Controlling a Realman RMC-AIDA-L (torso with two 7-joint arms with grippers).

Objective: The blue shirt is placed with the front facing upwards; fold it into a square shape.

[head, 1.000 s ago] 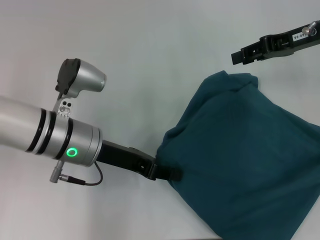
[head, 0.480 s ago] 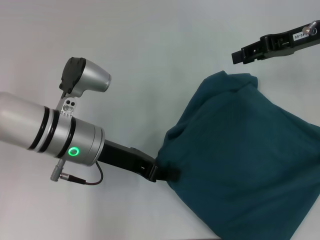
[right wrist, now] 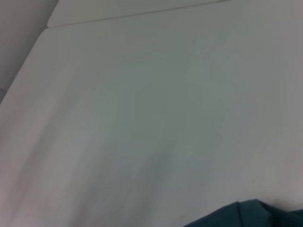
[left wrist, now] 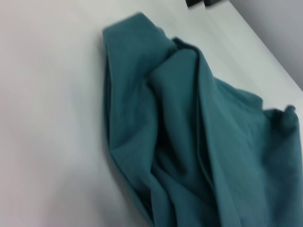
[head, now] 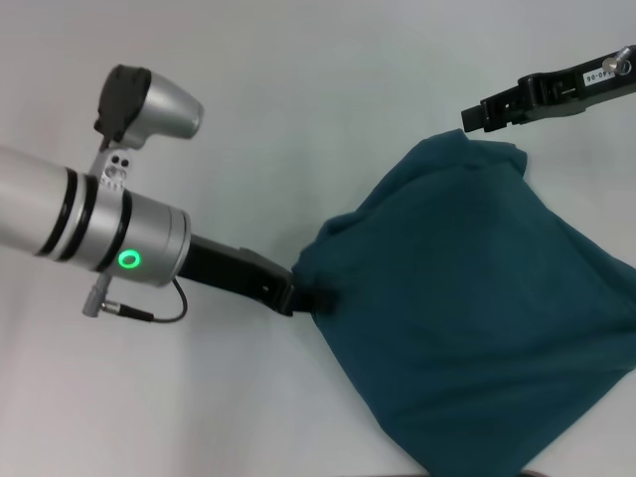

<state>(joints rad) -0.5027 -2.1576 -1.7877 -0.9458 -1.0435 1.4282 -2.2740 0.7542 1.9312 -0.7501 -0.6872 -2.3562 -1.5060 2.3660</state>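
The blue shirt [head: 477,308] lies bunched on the white surface [head: 298,99] (lettering hidden). The left tool [head: 316,296] pinches its near-left edge; the right tool [head: 475,116] hovers beyond its far corner, partly open.

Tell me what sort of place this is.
Probably a lab or test bench: a plain white table, nothing on it but a blue shirt, the left gripper at its edge, the right gripper above it.
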